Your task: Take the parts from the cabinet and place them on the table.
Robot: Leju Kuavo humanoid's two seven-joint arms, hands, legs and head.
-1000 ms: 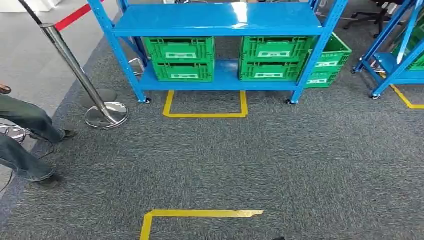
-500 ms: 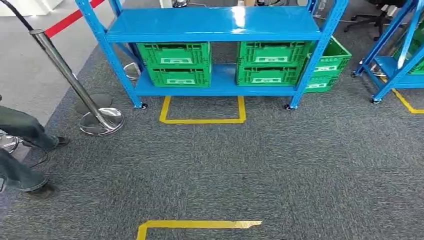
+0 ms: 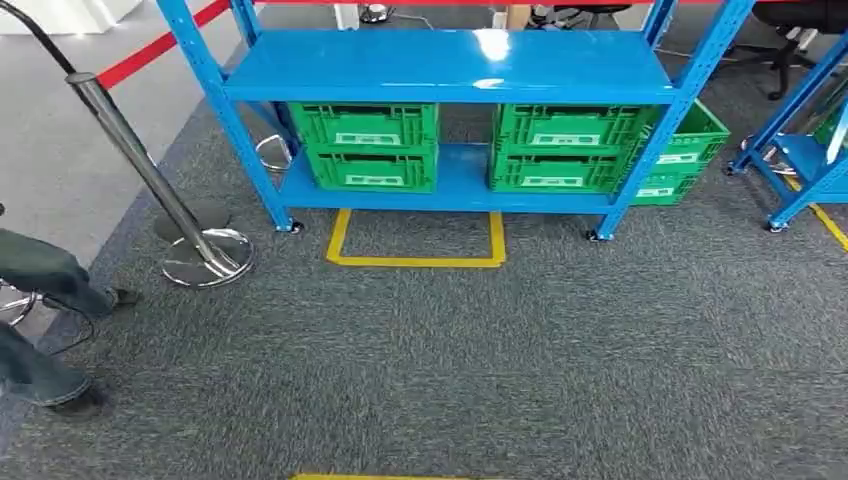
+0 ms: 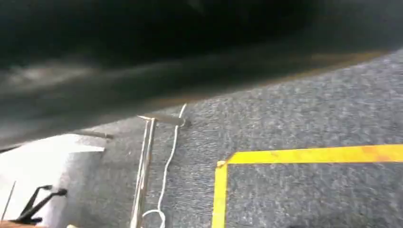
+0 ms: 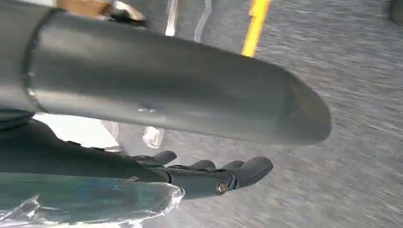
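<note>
A blue shelf rack, the cabinet, stands ahead of me in the head view. On its bottom shelf sit two stacks of green crates, one on the left and one on the right; what is in them is hidden. My right hand hangs over grey carpet with its dark fingers stretched out and its thick grey thumb apart from them. Crinkled clear plastic over something teal lies by the hand's base; I cannot tell what it is. A dark blurred mass close to the left wrist camera hides my left hand's fingers.
A chrome stanchion with a red belt stands left of the rack, and a person's legs are at the far left. A yellow taped square marks the carpet before the rack. More green crates and another blue rack stand to the right.
The whole picture has shifted: the rack is nearer and larger, and the yellow floor corner has slid off the bottom edge. The camera has moved toward the rack.
</note>
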